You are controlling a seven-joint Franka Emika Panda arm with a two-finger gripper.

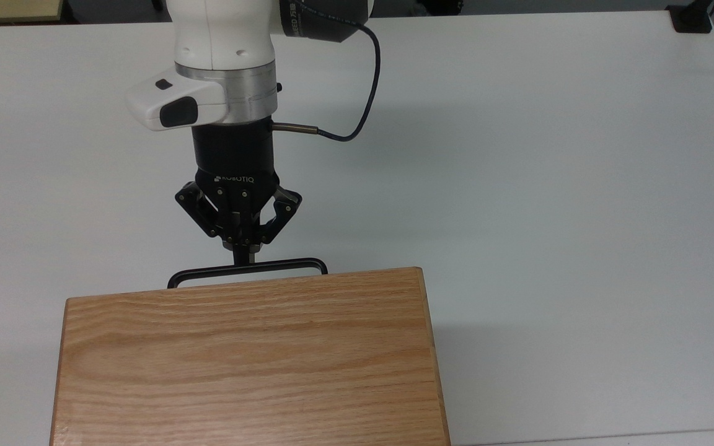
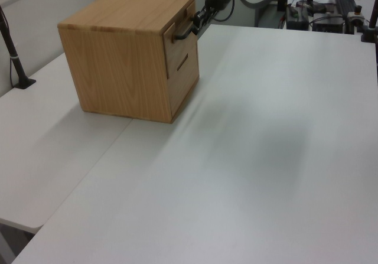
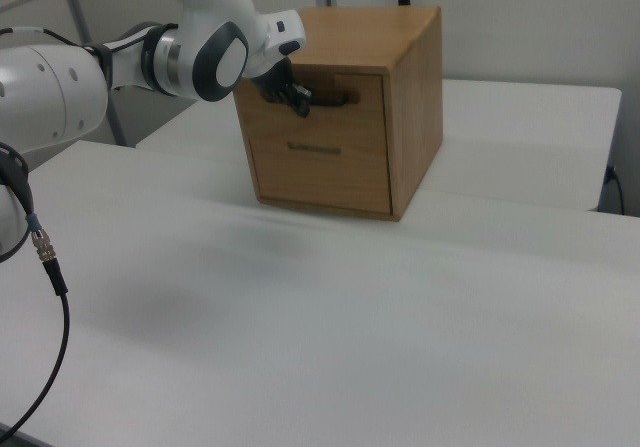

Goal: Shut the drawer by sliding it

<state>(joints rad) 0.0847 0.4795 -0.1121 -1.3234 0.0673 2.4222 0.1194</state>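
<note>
Oak all over: the cabinet (image 1: 248, 359) is filling the lower left of the top view, sitting on the white table (image 1: 549, 186), and the drawer (image 3: 330, 102) is lying flush in its front, the upper of two fronts in the right view, centre top of the frame. From the top view, just its thin black handle (image 1: 248, 268) is poking out past the cabinet's edge.

Judging by the look of it, the drawer is a stiff, light wooden box that is running easily on its slides; nothing fragile about it. The handle bar's middle is the natural place to take hold, or the flat front panel for a plain push.

Right behind the handle, the gripper (image 1: 243, 253) is pointing at the bar's middle with its fingertips pinched together, seemingly nipping the bar or pressing against it; I cannot tell which.

Farther back, the arm's dark cable (image 1: 366, 93) is looping clear of everything. A black post (image 2: 13, 51) is standing at the left view's left edge, well apart. Nothing is standing in the way.
</note>
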